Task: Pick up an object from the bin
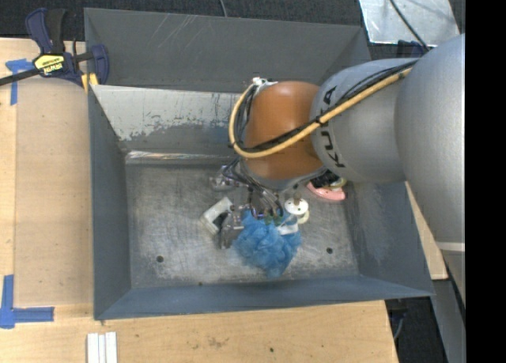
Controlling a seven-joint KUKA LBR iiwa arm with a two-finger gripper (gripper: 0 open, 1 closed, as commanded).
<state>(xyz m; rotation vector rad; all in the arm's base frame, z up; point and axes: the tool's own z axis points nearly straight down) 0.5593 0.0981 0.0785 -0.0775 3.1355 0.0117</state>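
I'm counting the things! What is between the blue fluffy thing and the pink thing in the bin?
A small white round thing lies between the blue fluffy thing and the pink thing, as the camera view shows.

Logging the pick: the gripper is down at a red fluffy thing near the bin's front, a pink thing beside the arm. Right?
Not red: the camera view shows the fluffy thing at the gripper is blue. The rest holds, pink thing included.

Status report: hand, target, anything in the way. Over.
Hand low in mid bin, at left edge of blue fluffy clump. White piece close on left, white round bit on right. Pink item by the arm.
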